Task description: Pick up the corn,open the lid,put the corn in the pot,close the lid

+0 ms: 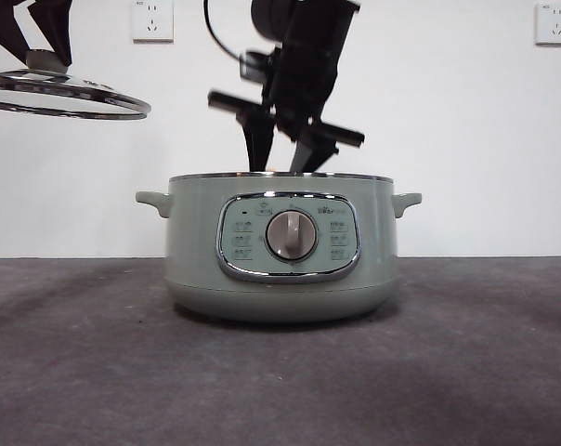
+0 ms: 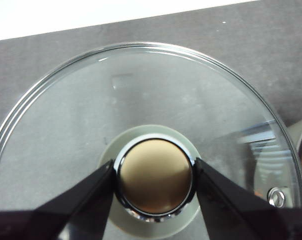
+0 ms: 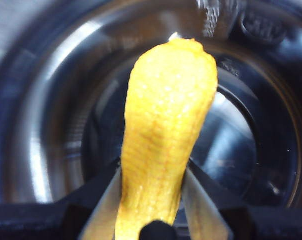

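Note:
The pale green pot (image 1: pixel 280 246) stands open in the middle of the table. My right gripper (image 1: pixel 282 158) reaches down into its mouth from above. In the right wrist view this gripper (image 3: pixel 152 192) is shut on the yellow corn (image 3: pixel 166 130), which hangs over the pot's dark steel inside (image 3: pixel 56 140). The corn is hidden behind the pot's wall in the front view. My left gripper (image 1: pixel 41 46) holds the glass lid (image 1: pixel 67 93) up in the air at the far left, tilted. The left wrist view shows that gripper (image 2: pixel 155 180) shut on the lid's knob (image 2: pixel 155 180), with the lid's glass (image 2: pixel 91 110) spread below.
Grey table surface (image 1: pixel 466 372) lies all around the pot. A white wall with two sockets (image 1: pixel 152 20) stands behind. The pot's small side handles (image 1: pixel 406 202) stick out left and right.

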{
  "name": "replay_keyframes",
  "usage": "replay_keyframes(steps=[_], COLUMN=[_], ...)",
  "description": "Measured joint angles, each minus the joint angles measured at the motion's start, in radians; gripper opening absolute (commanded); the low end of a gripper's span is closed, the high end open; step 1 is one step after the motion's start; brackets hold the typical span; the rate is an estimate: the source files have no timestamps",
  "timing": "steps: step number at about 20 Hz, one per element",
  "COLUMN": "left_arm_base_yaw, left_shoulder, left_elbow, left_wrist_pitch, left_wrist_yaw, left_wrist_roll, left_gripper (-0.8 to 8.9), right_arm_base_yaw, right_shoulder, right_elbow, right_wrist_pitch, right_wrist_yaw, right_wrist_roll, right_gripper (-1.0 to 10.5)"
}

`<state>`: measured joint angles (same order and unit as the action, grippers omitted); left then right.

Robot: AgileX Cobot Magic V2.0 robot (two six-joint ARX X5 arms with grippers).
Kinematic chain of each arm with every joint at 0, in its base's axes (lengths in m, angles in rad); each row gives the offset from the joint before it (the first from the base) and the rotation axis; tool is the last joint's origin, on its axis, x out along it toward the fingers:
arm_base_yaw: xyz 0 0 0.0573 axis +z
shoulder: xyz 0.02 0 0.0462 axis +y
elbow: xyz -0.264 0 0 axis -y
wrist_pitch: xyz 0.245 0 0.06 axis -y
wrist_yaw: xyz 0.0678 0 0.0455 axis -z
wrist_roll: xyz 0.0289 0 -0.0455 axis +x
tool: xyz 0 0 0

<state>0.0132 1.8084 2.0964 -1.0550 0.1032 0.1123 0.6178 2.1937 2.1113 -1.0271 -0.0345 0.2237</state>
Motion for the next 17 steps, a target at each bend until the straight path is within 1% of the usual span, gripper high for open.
replay_keyframes(steps=[9, 10, 11, 12, 13, 14, 17], left_arm_base_yaw=[0.000, 0.000, 0.000, 0.000, 0.000, 0.000, -0.001], left_shoulder=[0.000, 0.000, 0.000, 0.000, 0.000, 0.000, 0.000], left_elbow=[0.000, 0.000, 0.000, 0.000, 0.000, 0.000, 0.000], left_wrist_pitch=[0.000, 0.000, 0.000, 0.001, 0.000, 0.001, 0.001], left_wrist_yaw=[0.003, 0.003, 0.003, 0.003, 0.003, 0.003, 0.003], left_wrist_roll=[0.000, 0.000, 0.000, 0.000, 0.000, 0.000, 0.000], left_gripper=[-0.09, -0.09, -0.09, -0.09, -0.09, -0.09, -0.09], right_arm_base_yaw=[0.000, 0.000, 0.000, 0.000, 0.000, 0.000, 0.024], right_shoulder=[0.082, 0.082, 0.082, 0.082, 0.082, 0.082, 0.070], right_elbow=[0.002, 0.002, 0.002, 0.002, 0.002, 0.002, 0.002], right_wrist_pitch=[0.004, 0.004, 0.003, 0.003, -0.002, -0.009, -0.015], right_wrist_yaw=[0.019, 0.019, 0.019, 0.020, 0.020, 0.032, 0.127], right_wrist_roll=[0.001, 0.001, 0.004, 0.005, 0.008, 0.008, 0.008], right_gripper=[-0.1, 0.1, 0.7, 2.2, 4.0, 4.5, 4.5])
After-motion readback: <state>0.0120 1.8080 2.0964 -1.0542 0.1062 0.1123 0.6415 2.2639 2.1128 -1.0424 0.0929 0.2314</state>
